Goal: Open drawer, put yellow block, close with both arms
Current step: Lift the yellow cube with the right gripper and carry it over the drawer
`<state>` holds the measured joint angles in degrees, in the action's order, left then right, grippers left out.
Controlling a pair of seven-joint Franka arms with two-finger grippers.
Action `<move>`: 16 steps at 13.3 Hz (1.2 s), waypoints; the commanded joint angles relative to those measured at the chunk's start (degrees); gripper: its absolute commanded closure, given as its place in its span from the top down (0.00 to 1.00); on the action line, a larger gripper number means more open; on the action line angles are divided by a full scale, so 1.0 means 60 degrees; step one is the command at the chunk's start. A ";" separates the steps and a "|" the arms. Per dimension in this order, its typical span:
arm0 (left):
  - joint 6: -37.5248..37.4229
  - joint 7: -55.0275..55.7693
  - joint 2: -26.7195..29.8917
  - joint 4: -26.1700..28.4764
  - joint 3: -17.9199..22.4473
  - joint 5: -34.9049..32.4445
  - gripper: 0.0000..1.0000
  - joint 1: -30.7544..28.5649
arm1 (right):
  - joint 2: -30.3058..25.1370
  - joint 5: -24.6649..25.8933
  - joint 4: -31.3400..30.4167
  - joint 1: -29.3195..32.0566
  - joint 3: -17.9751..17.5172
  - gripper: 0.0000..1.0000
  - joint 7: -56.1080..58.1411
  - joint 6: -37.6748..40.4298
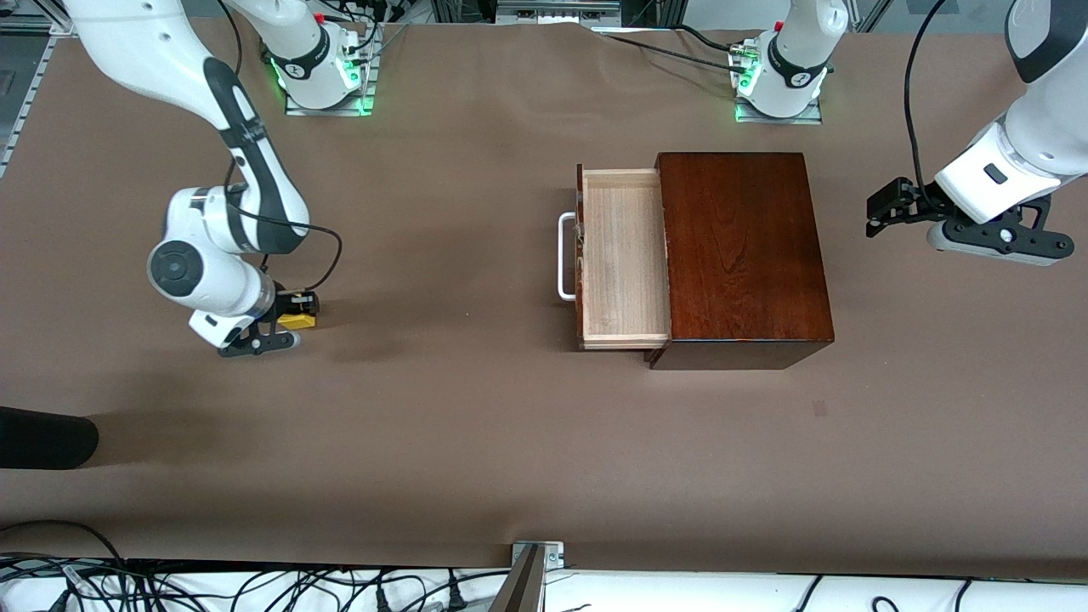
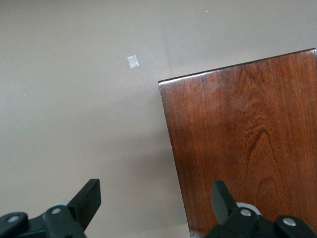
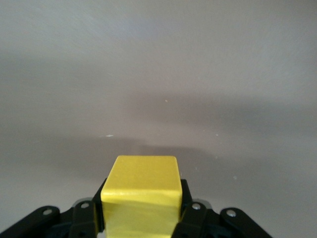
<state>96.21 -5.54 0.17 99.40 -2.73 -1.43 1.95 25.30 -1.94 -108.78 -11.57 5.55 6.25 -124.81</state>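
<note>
The dark mahogany box [image 1: 744,255] stands mid-table with its drawer [image 1: 622,259] pulled open toward the right arm's end. The drawer's pale tray is empty, and its white handle [image 1: 564,257] is free. My right gripper [image 1: 289,325] is low over the table near the right arm's end, shut on the yellow block [image 1: 298,321]. In the right wrist view the block [image 3: 141,191] sits squeezed between the fingers [image 3: 190,213]. My left gripper [image 1: 884,212] hangs open and empty over the table beside the box. The left wrist view shows its fingers [image 2: 89,197] wide apart by the box's corner [image 2: 247,144].
A black rounded object [image 1: 42,438] lies at the table's edge at the right arm's end, nearer the camera. A small pale patch [image 2: 132,61] marks the brown table cover near the box. Cables and a metal bracket [image 1: 537,557] run along the near edge.
</note>
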 commanded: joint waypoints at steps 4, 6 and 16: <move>-0.0375 0.0001 -0.0116 -0.0394 -0.0175 -0.0054 1.00 -0.0048 | -0.0043 -0.0058 0.3460 -0.0383 -0.1157 0.00 0.1258 0.3366; -0.0390 -0.0058 -0.0189 -0.0497 -0.0161 -0.0054 1.00 -0.0091 | 0.0046 -0.0014 0.4064 -0.1201 -0.1612 0.00 0.1244 0.3371; -0.0522 -0.0058 -0.0189 -0.0512 -0.0175 -0.0040 1.00 -0.0106 | 0.1027 0.0483 0.5853 -0.6490 -0.1628 0.00 0.1126 0.2097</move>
<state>94.52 -5.51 0.08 98.51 -3.27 -1.43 1.69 28.73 -0.14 -78.09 -47.79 -5.15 12.27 -112.33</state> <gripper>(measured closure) 0.000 0.445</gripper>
